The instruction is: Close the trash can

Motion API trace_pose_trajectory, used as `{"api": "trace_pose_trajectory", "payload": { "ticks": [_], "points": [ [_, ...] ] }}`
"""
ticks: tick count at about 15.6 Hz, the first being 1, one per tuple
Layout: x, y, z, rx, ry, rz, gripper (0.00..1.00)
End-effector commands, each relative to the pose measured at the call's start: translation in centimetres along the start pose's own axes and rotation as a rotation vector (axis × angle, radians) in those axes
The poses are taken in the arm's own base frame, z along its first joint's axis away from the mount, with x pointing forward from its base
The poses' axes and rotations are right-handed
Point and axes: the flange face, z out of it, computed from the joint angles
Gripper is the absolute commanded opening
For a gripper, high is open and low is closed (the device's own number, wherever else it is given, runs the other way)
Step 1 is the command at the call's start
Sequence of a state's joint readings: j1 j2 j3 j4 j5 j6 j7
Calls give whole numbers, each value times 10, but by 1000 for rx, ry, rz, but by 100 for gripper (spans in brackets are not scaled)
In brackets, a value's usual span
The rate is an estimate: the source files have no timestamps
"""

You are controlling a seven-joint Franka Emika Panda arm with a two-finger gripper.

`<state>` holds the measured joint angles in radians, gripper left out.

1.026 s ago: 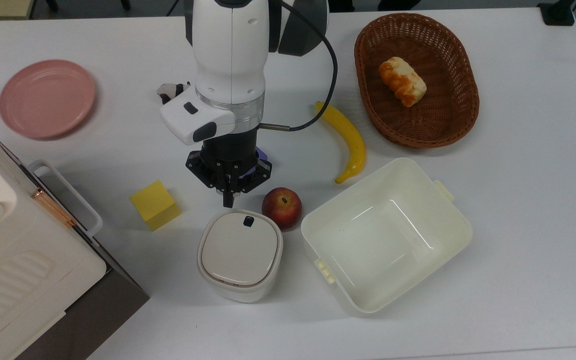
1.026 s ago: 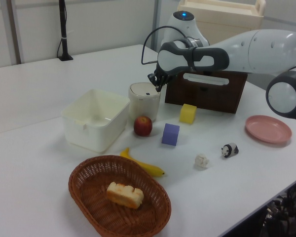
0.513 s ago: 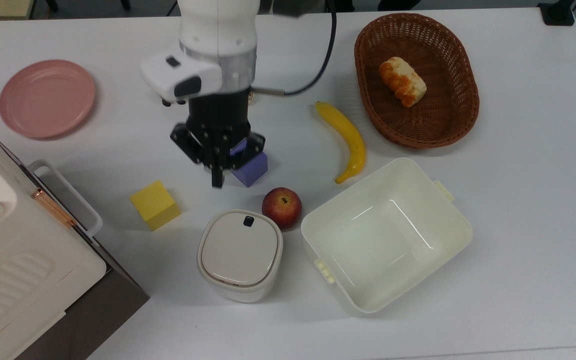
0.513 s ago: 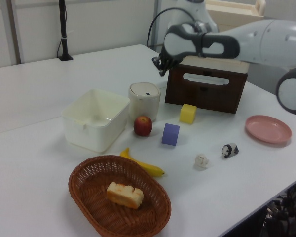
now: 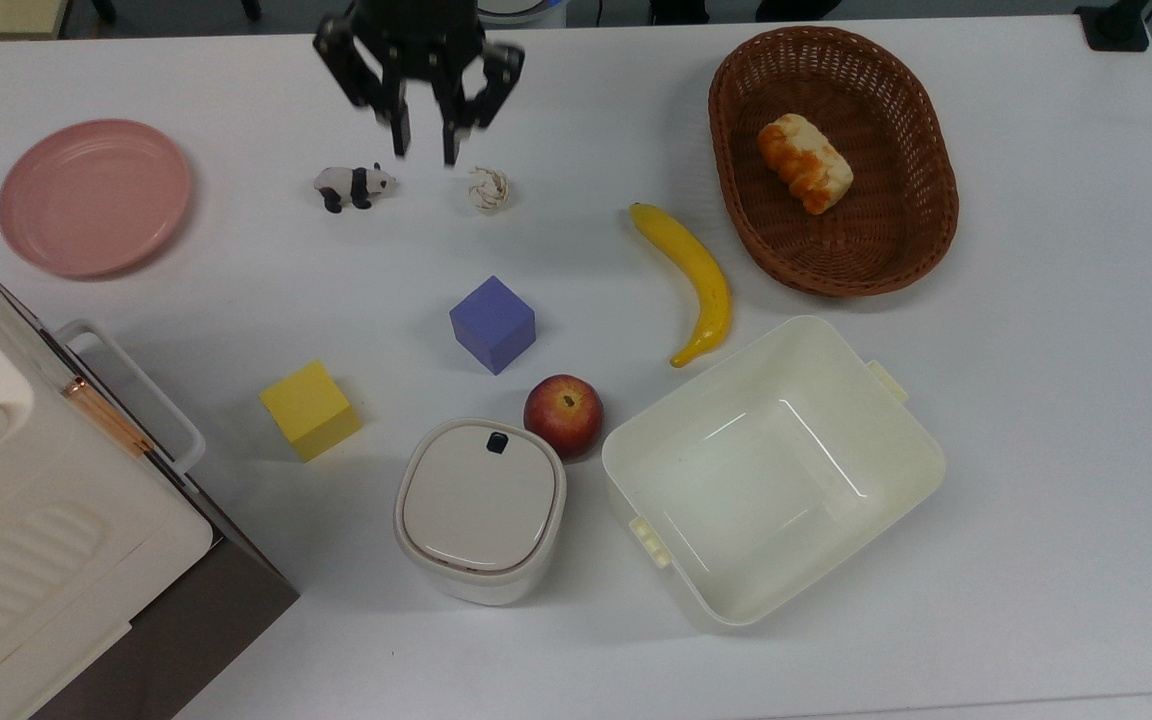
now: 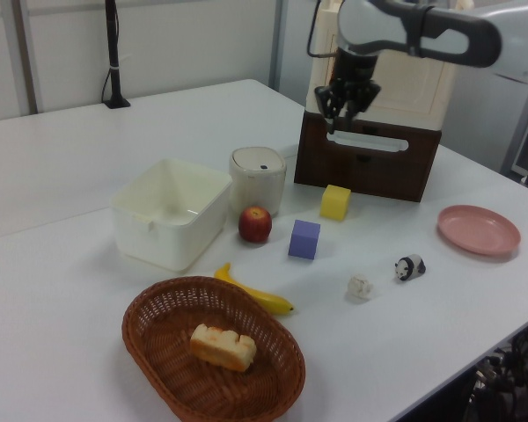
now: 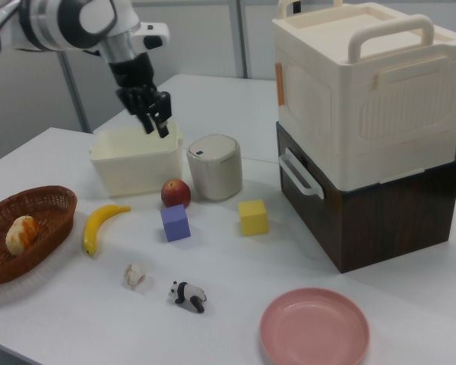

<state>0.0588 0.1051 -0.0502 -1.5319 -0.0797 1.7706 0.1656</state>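
One white table, lidded trash can, claw raised, fingers slightly parted, empty.

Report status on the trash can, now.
Black two-finger gripper open, empty, raised clear of the table. Small white rounded-square plastic trash can, lid down flat. Red apple beside it, nothing on the lid.
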Motion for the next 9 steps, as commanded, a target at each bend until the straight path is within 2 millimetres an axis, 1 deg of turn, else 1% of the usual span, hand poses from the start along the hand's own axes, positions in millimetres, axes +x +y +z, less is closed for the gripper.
{"api": "trace_pose_trajectory", "payload": {
  "ticks": [1,4,5,9],
  "points": [
    [-34,2,-2,5,-67,-46,100],
    [-44,5,-7,4,-115,-42,100],
    [-46,7,-6,1,-133,-31,100],
    [-45,10,-9,6,-124,-21,100]
  ]
}}
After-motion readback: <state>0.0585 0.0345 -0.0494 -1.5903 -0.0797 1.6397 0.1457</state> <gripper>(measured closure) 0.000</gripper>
